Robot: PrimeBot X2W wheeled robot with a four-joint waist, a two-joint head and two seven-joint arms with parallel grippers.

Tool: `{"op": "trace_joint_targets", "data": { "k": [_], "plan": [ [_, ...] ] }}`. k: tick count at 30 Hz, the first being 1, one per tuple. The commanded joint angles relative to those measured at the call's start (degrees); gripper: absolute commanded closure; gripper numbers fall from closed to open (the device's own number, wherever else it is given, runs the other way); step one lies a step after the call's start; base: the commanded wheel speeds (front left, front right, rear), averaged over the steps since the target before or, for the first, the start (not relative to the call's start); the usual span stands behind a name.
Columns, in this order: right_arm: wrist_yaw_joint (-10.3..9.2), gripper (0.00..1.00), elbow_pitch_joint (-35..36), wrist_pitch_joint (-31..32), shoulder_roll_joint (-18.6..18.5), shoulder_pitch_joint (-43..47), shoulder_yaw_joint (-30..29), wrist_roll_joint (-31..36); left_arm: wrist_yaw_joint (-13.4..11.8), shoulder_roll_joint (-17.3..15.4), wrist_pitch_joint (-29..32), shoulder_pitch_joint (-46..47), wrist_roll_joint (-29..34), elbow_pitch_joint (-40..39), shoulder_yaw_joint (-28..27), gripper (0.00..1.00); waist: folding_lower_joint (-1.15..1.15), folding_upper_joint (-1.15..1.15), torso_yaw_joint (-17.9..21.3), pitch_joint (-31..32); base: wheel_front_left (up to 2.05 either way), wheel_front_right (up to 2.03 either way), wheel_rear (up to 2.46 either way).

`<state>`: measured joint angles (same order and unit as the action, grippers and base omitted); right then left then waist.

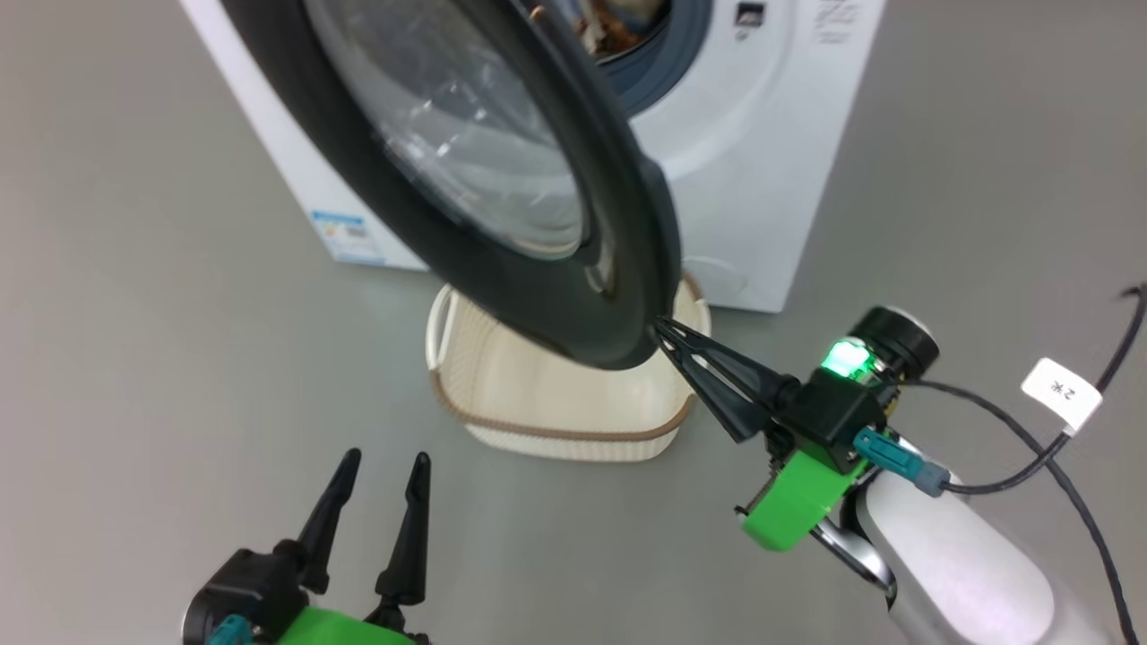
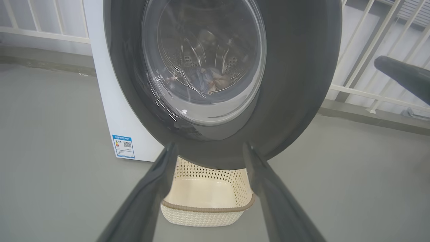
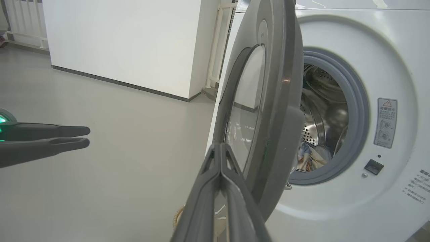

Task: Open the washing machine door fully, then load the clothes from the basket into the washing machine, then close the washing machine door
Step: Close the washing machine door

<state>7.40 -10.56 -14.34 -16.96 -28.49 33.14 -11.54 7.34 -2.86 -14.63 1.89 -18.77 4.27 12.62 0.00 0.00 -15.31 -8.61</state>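
**Closing after loading**

Left gripper [image 1: 385, 457] hangs wide open and empty, clear of the swing. The basket [image 1: 538, 443] sits bare beneath the half-open washing machine door [image 1: 627, 224]. Right gripper [image 1: 668, 333], pinched shut on nothing, meets its rim, apparently to push; the clothes [image 3: 310, 158] lie in the washing machine [image 1: 762, 161].
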Motion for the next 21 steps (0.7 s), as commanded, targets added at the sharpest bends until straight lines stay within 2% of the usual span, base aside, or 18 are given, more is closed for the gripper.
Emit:
{"op": "trace_joint_targets", "data": {
  "k": [1,5,11,21],
  "plan": [
    [0.09,1.0,0.9,-0.7,-0.3,-1.9,1.7,-1.1,0.1,-0.3,-0.4,2.3,0.2,-1.1,-1.3,0.0,0.0,0.0,-3.2,-3.3,0.0,0.0,0.0],
    [0.09,1.0,-0.2,-0.7,-1.7,-4.3,3.5,-2.5,0.1,-0.1,-0.4,3.2,0.4,-1.0,-0.4,0.0,0.0,0.0,-4.8,-5.2,0.0,0.0,0.0],
    [0.09,1.0,-1.6,-0.7,-3.1,-6.8,3.2,-3.5,0.1,0.0,-0.4,4.6,-1.7,-1.3,0.5,0.0,0.0,0.0,-6.4,-7.9,0.0,0.0,0.0],
    [0.09,1.0,-3.9,-0.7,-4.6,-9.5,-0.8,-3.6,0.1,0.0,-0.4,6.7,-3.3,-1.8,1.2,0.0,0.0,0.0,-7.5,-11.8,0.0,0.0,0.0]
  ]
}}
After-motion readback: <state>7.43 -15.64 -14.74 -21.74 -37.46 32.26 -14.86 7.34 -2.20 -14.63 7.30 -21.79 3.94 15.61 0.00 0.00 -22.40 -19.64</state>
